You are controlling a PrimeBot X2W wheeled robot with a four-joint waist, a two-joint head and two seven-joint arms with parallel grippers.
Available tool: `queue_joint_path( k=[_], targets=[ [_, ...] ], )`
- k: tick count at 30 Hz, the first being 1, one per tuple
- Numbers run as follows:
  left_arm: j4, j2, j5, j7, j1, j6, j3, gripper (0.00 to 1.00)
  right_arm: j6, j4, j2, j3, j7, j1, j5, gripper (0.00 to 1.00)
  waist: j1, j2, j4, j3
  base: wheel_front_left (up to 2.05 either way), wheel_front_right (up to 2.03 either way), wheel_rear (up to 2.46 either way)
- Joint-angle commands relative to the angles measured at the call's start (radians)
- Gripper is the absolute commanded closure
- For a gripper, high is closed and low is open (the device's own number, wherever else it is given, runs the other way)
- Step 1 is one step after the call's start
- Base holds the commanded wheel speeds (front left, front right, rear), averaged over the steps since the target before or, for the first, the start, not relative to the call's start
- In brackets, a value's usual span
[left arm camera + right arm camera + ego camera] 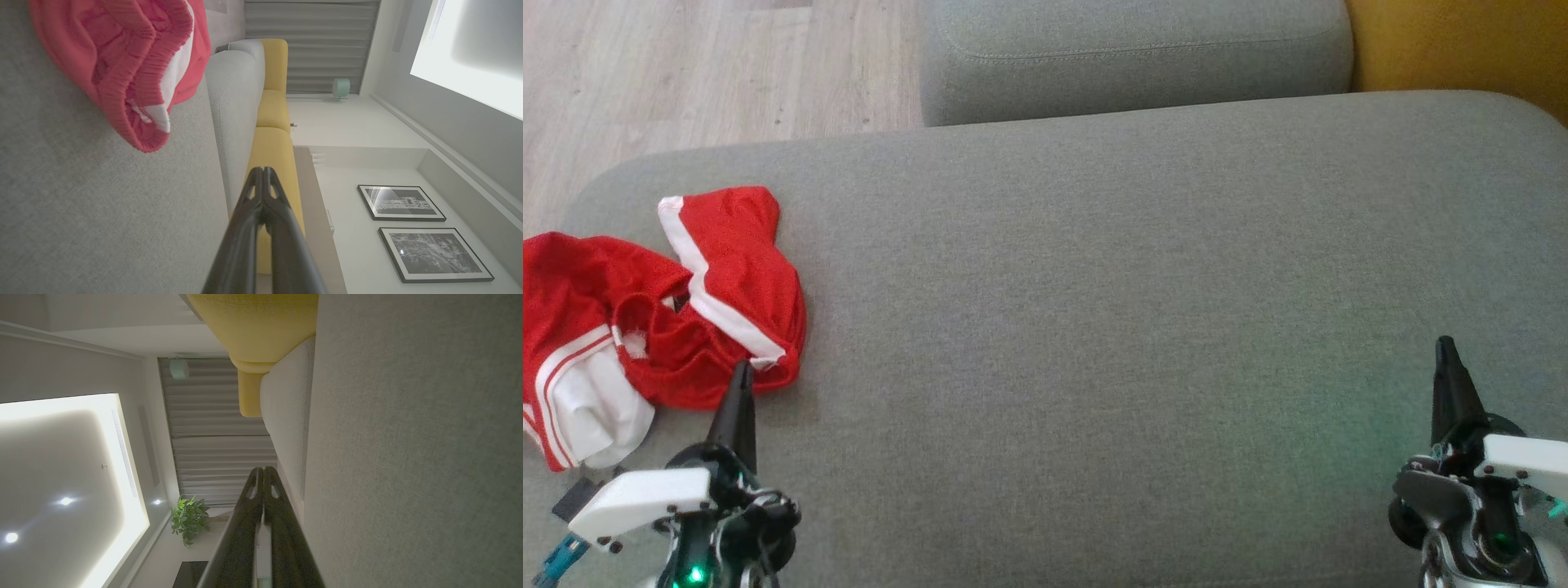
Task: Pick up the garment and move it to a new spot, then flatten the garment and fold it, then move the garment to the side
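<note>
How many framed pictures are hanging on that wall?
2. Both hang on the white wall in the left wrist view: the upper framed print and, just below it in that view, the lower framed print. Others may hang beyond the picture's edge.

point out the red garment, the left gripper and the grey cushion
red garment (pixel 752 261), head view, red fabric beside white stripe
left gripper (pixel 742 371), head view, between its shut fingertips
grey cushion (pixel 1135 286), head view, bare top
</note>
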Motion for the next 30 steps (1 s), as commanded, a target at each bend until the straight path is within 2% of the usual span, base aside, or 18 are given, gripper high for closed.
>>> queue_joint_path(
  k=[1, 26, 27, 30],
  targets=[
    [-0.037, 0.015, -0.005, 0.007, -0.058, -0.007, 0.035, 1.0, -0.001, -0.038, -0.004, 0.021, 0.006, -0.038, 0.007, 1.0, 0.0, 0.0, 0.0, 0.0, 0.0, 0.0, 0.0],
    [-0.037, 0.015, -0.005, 0.007, -0.058, -0.007, 0.035, 1.0, -0.001, -0.038, -0.004, 0.021, 0.006, -0.038, 0.007, 1.0, 0.0, 0.0, 0.0, 0.0, 0.0, 0.0, 0.0],
    [0.0, 0.0, 0.0, 0.0, 0.0, 0.0, 0.0, 0.0, 0.0, 0.0, 0.0, 0.0, 0.0, 0.0, 0.0, 0.0, 0.0, 0.0, 0.0, 0.0, 0.0, 0.0, 0.0],
    [0.045, -0.008, 0.0, -0.002, 0.022, 0.002, -0.003, 0.0, 0.0, 0.044, 0.002, 0.002, -0.001, 0.015, 0.0, 0.0, 0.0, 0.0, 0.0, 0.0, 0.0, 0.0, 0.0]
  ],
)
